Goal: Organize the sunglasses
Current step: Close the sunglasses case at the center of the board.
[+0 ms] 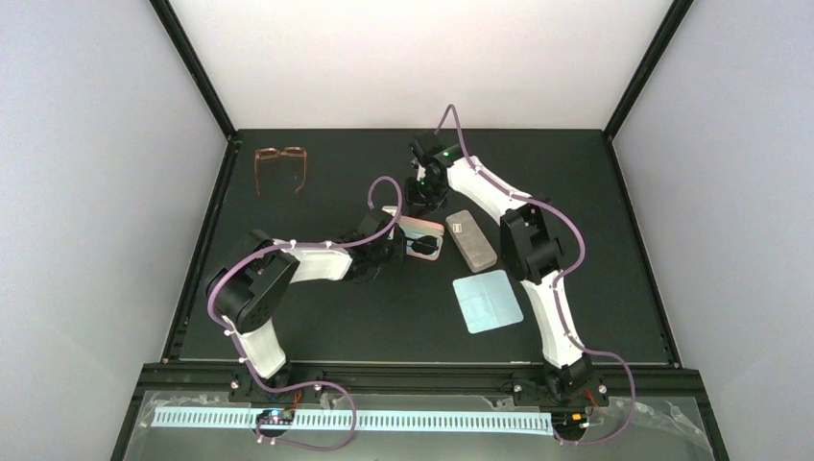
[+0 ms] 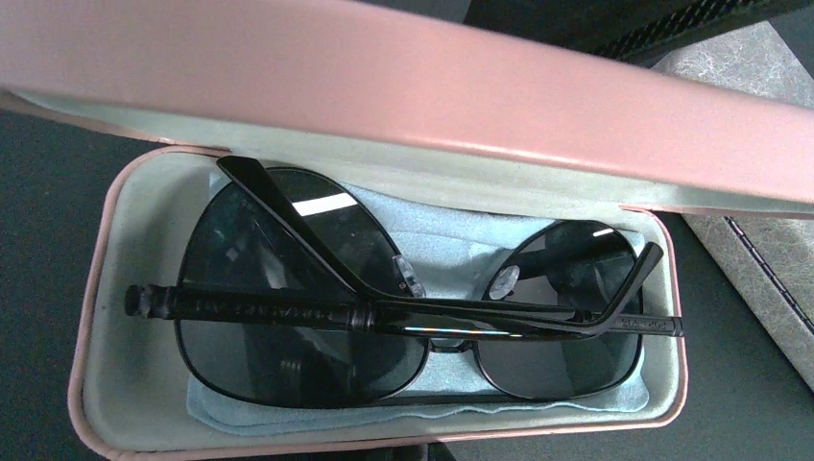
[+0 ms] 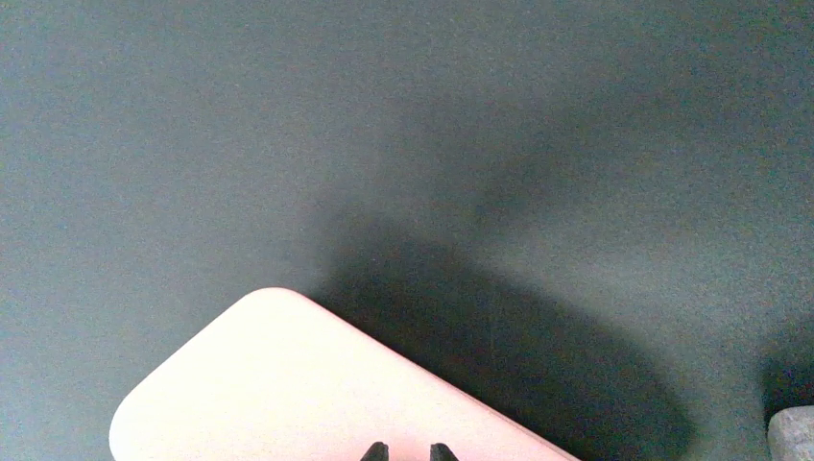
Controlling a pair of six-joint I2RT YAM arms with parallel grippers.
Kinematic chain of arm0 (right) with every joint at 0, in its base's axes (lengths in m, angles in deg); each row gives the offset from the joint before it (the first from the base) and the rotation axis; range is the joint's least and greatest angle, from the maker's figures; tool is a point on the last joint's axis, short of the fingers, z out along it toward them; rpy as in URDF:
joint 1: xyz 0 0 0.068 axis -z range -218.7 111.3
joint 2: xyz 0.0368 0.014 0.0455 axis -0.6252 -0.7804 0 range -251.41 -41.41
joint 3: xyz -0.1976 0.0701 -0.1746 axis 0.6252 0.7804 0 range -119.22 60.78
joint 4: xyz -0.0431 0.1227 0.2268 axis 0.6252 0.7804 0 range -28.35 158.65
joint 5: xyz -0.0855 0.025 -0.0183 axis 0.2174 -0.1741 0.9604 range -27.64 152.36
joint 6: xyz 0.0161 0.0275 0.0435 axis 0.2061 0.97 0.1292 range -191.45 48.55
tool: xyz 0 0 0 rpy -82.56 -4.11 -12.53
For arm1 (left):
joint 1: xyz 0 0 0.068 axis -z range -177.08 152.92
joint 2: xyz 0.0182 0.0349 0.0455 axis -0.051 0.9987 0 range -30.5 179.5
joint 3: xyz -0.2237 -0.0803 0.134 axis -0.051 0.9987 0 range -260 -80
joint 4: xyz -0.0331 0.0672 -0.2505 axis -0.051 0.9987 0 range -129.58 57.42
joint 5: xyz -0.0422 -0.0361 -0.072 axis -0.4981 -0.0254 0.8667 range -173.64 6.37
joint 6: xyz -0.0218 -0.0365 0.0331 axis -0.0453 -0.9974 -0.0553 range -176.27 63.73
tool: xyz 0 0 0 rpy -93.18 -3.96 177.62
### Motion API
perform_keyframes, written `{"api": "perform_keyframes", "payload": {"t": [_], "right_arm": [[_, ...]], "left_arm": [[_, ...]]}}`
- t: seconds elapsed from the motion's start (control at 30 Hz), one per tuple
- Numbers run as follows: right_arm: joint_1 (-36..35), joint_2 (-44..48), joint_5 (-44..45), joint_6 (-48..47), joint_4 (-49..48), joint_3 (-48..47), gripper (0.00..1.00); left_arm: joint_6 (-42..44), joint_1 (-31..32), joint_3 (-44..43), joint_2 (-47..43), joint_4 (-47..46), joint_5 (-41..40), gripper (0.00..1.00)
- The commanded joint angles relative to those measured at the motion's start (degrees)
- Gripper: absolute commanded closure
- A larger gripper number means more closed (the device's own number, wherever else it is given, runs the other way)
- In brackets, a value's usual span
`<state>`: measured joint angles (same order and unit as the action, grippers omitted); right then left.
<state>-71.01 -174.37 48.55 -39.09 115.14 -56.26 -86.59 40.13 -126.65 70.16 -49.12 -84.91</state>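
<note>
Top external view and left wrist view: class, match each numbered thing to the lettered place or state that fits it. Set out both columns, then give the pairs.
1 black sunglasses
2 grey case
3 amber-framed glasses
4 loose blue cloth

A near the far left corner of the table
B folded inside the open pink case
C closed, just right of the pink case
D spread flat, closer to the table's near edge than the grey case

Pairs: 1-B, 2-C, 3-A, 4-D
</note>
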Motion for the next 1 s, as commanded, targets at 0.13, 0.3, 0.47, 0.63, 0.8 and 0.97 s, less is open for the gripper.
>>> {"api": "perform_keyframes", "payload": {"t": [0.13, 0.3, 0.47, 0.63, 0.8, 0.97], "right_arm": [[-1.25, 3.52, -2.39, 1.77, 1.59, 7.72, 0.9], [-1.66, 4.38, -2.06, 2.38, 0.16, 11.41, 0.92], [-1.78, 5.0, -1.13, 3.2, -0.56, 15.02, 0.93], [-1.94, 6.2, -0.64, 4.4, -1.97, 18.31, 0.94], [-2.78, 6.85, 0.81, 5.02, -2.39, 20.38, 0.95], [-4.63, 7.45, 1.28, 5.51, -4.03, 23.38, 0.97]], "left_arm": [[1.32, -0.2, -0.24, 1.31, -3.53, -2.02, 0.91], [1.48, -0.14, 0.09, 0.96, -3.44, -1.57, 0.91], [1.55, -0.16, 1.24, 0.09, -3.85, -0.86, 0.91], [1.45, -0.2, 2.13, -0.56, -3.81, -0.59, 0.91], [1.33, -0.14, 3.32, -1.37, -3.57, -0.52, 0.91], [0.83, -0.2, 4.44, -1.7, -4.15, -0.1, 0.91]]}}
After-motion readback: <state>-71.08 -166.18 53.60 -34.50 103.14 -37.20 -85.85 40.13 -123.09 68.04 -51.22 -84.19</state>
